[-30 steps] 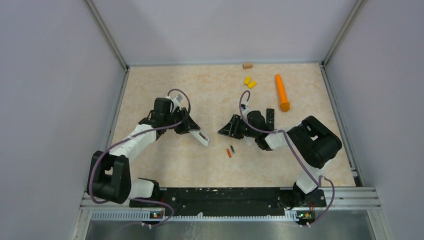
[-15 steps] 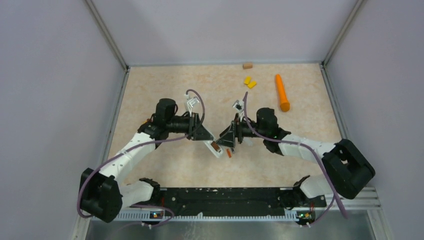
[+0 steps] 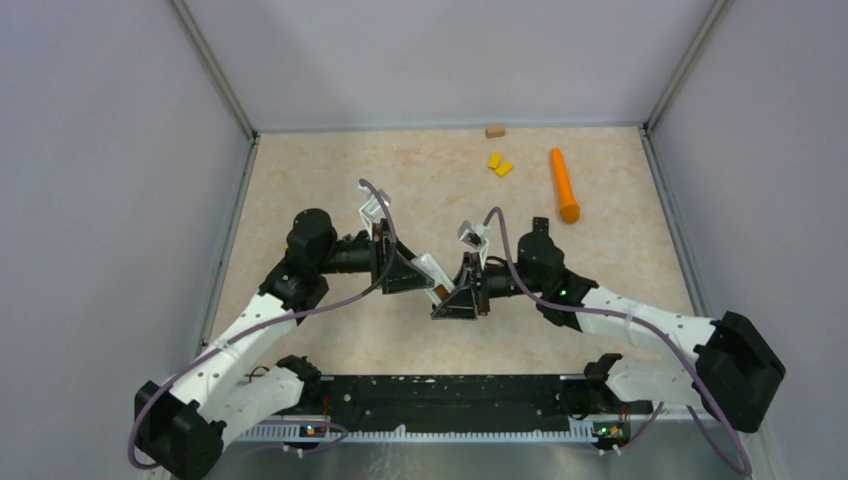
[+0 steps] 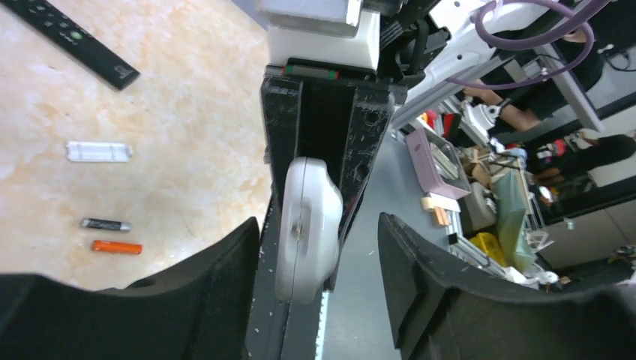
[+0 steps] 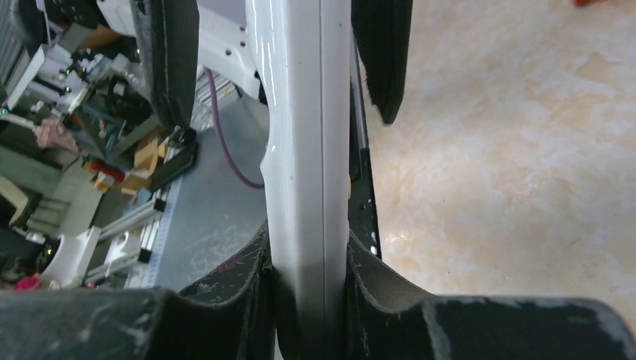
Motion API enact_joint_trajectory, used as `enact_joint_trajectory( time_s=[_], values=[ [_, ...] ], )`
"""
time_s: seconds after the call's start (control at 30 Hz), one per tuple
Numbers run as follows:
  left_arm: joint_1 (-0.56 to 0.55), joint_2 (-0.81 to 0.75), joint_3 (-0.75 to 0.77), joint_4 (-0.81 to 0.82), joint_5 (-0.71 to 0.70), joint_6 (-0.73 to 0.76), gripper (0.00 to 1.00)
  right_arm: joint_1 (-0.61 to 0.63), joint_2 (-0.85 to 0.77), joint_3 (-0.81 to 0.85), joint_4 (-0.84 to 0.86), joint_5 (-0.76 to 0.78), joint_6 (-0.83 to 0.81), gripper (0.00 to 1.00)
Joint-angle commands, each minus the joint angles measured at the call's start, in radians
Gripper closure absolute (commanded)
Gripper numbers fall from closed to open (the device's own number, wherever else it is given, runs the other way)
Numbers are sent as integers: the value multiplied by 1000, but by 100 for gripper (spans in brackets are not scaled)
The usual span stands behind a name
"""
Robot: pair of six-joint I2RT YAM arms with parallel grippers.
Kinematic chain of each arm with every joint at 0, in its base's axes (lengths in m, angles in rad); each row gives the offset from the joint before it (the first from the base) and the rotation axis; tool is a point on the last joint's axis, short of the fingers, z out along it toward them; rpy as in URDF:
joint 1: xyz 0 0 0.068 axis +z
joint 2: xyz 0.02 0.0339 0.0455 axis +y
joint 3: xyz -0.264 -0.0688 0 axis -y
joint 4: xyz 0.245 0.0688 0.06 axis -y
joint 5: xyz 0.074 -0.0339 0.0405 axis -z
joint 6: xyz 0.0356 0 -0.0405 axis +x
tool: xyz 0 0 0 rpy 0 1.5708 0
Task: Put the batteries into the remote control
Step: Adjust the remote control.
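The white remote (image 3: 432, 274) is held off the table between the two grippers. My right gripper (image 3: 451, 298) is shut on it; in the right wrist view both pads press the remote's (image 5: 309, 150) sides at the gripper (image 5: 309, 259). My left gripper (image 3: 408, 275) is open, and its jaws stand apart around the remote's rounded end (image 4: 304, 225) at the gripper (image 4: 319, 225). A dark battery (image 4: 105, 224) and an orange-red battery (image 4: 116, 247) lie on the table. The white battery cover (image 4: 99, 151) lies beside them. The blue battery and the other dark one are out of view.
A black remote (image 4: 75, 41) lies on the table, partly behind the right arm in the top view (image 3: 541, 224). A long orange cylinder (image 3: 564, 185), two yellow blocks (image 3: 499, 164) and a tan block (image 3: 495, 130) lie at the back. Walls enclose three sides.
Both arms have swung to the middle. The white remote, earlier in the left gripper, is now clamped in the right gripper, and the left jaws have opened.
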Motion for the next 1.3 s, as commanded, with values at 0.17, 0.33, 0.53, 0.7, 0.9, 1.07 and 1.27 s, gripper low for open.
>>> enact_joint_trajectory(
  time_s=[0.17, 0.33, 0.53, 0.7, 0.9, 1.07, 1.27],
  values=[
    [-3, -101, -154, 436, -207, -389, 26, -1, -108, -81, 346, 146, 270, 100],
    [-10, -74, -178, 525, -265, -458, 17, -1, -43, -70, 460, 93, 351, 100],
    [-13, -41, -205, 637, -324, -523, 23, 0, 12, -67, 549, 75, 424, 100],
    [-12, -30, -209, 626, -339, -494, 45, 0, 31, -63, 534, 84, 423, 100],
    [-14, -17, -213, 623, -351, -478, 51, 0, 56, -43, 512, 61, 436, 100],
    [-14, -7, -223, 627, -347, -458, 93, -1, 56, -20, 462, 75, 428, 100],
    [-12, -76, -222, 478, -396, -253, 100, -3, -15, 31, 139, 185, 252, 39]
  ],
)
